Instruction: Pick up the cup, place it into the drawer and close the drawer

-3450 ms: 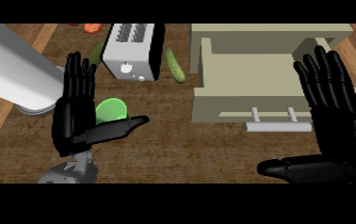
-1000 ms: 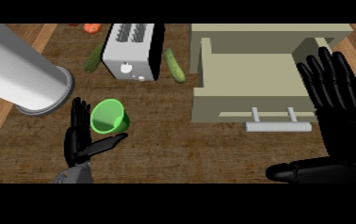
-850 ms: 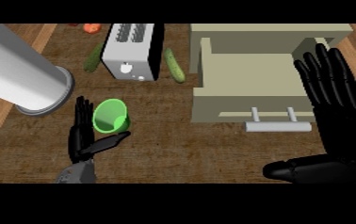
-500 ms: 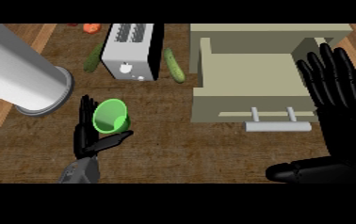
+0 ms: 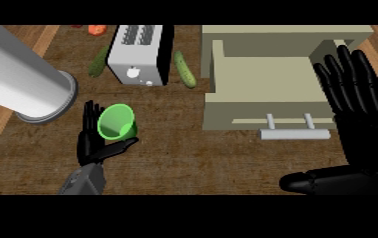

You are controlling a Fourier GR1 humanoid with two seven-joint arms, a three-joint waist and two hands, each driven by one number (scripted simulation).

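Since a moment ago the left hand [image 5: 97,143] has stayed almost still beside the green cup [image 5: 117,122], and the forearm has barely moved. Its fingers [image 5: 90,119] are to the left of the cup and the thumb hooks under its rim, but the cup stands upright on the wooden tabletop [image 5: 199,157], not yet held. The right hand [image 5: 353,98] rests at the right edge, fingers straight and spread, holding nothing, as before. Beside it the beige drawer [image 5: 221,119] stands open, its bar handle [image 5: 294,133] facing the near side. Behind are a toaster [image 5: 140,54], two cucumbers [image 5: 184,69] and a steel cylinder [image 5: 29,84]. No writing is legible anywhere.
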